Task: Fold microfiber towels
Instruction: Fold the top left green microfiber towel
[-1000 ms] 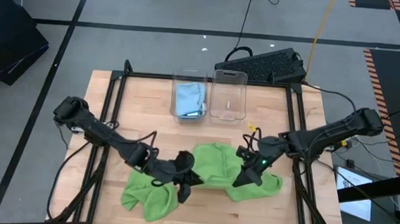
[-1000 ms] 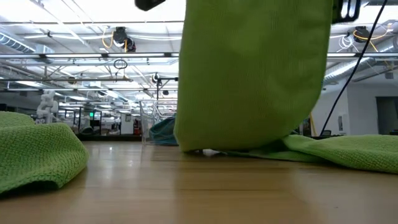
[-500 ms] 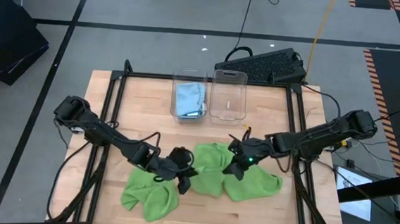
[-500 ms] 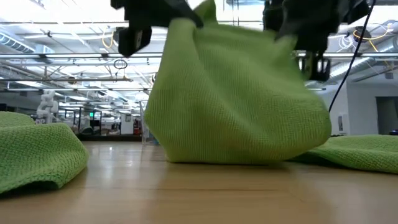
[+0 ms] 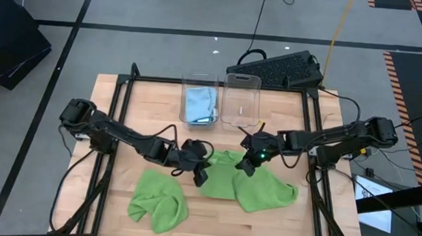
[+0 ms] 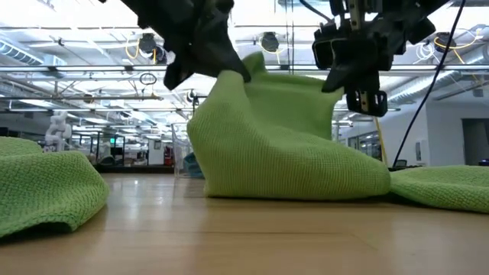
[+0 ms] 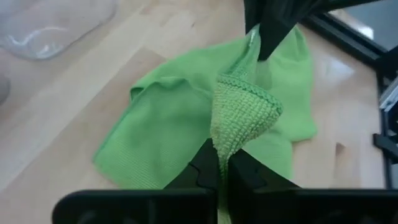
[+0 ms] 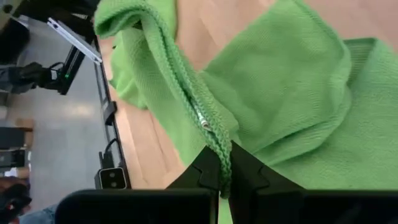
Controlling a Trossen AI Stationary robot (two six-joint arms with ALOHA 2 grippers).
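A lime green microfiber towel sits mid-table, held up along one edge by both grippers, its lower part bunched on the wood. My left gripper is shut on its left end, my right gripper shut on its right end. More lime green cloth lies just right of it; whether that is the same towel, I cannot tell. A second lime green towel lies crumpled at the near left. A light blue towel rests inside a clear bin. My left gripper pinches a folded corner of the towel's raised edge between its two fingers, slanting down from the table's left. The cloth stands up above the fingertips and falls away to the table. My right gripper pinches the towel's hemmed edge between its two fingers, slanting down from the table's right. The edge runs slack from there toward the other gripper, and the cloth below rests on the table.
Two clear bins stand side by side at the far middle of the table. A black frame rail runs along the table's sides. A dark keyboard-like case lies beyond the far edge. Bare wood shows at the near middle.
Both grippers have gone down and toward the table's far edge, still shut on the towel. The towel, which hung tall, has sunk; its lower part has settled in a heap on the table and its raised edge leans over toward the far side.
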